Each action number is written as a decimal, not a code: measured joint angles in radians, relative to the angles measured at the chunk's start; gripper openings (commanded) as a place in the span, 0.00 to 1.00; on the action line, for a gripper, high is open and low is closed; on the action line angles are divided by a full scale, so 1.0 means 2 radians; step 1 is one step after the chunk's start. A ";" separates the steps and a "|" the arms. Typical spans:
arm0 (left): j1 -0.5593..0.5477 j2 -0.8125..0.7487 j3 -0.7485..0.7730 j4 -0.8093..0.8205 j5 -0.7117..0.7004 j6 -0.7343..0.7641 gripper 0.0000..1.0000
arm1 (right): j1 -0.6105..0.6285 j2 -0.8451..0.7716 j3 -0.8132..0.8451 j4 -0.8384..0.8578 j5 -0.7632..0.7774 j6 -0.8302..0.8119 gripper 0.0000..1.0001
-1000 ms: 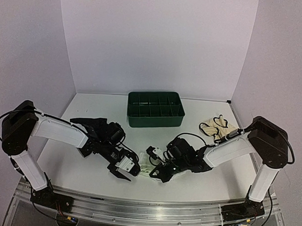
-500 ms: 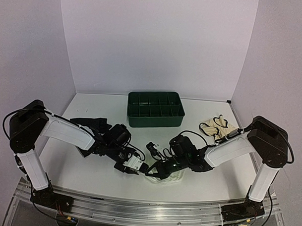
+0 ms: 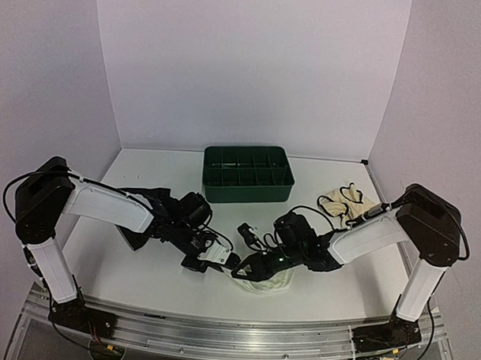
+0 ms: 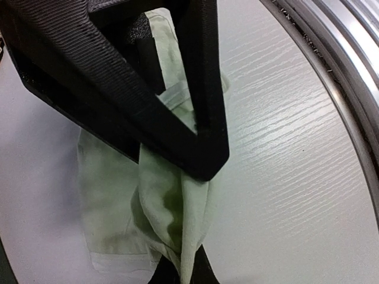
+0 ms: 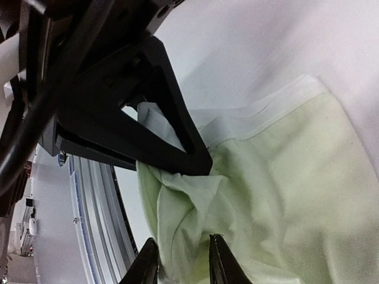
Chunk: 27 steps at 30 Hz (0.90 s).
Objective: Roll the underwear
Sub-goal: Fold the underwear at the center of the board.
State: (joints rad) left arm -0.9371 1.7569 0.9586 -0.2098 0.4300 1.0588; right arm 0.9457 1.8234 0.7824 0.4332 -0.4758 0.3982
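Underwear in pale mint-white (image 3: 266, 283) lies bunched on the white counter (image 3: 127, 272), just beyond the aluminium rail (image 3: 235, 335) at the near edge and about midway between the two arm bases. Both arms reach in over it, and their heads crowd together right above the cloth, so each wrist view is half blocked by the other's black triangular frame. The left gripper (image 4: 177, 276) has its fingers closed on a gathered fold of the mint garment, which is drawn into a narrow ridge. The right gripper (image 5: 180, 265) has its fingers parted, with a crumpled fold of the same cloth bulging between them; the white waistband runs flat across the counter behind.

Farther back on the left, the black underwear (image 3: 149, 199) lies partly hidden behind the left arm. On the right, the cream underwear with dark edging (image 3: 346, 203) sits beside the right arm's elbow, well apart from the mint piece. Against the back wall stands the dark green tray (image 3: 248, 193), with dividers splitting it into two rows of compartments.
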 measured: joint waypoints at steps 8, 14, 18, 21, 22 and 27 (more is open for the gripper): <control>0.000 0.000 0.027 -0.057 0.026 -0.029 0.00 | -0.044 -0.064 -0.021 -0.002 0.010 0.042 0.40; 0.000 0.001 0.028 -0.081 0.031 -0.035 0.00 | -0.042 -0.050 -0.017 -0.005 0.005 0.062 0.09; 0.000 0.016 0.052 -0.107 0.035 -0.047 0.00 | -0.041 -0.016 0.008 -0.035 0.027 0.072 0.00; 0.000 0.031 0.080 -0.127 0.042 -0.064 0.00 | -0.041 0.021 0.028 -0.060 0.040 0.085 0.00; 0.001 0.035 0.087 -0.132 0.046 -0.073 0.00 | -0.041 0.032 0.030 -0.064 0.042 0.090 0.00; 0.018 0.058 0.125 -0.168 0.077 -0.125 0.00 | -0.042 0.052 0.033 -0.065 0.038 0.109 0.00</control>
State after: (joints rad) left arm -0.9003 1.8737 1.2089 -0.5450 0.5834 0.8084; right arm 0.8623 1.9269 0.8494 0.3031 -0.4005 0.6163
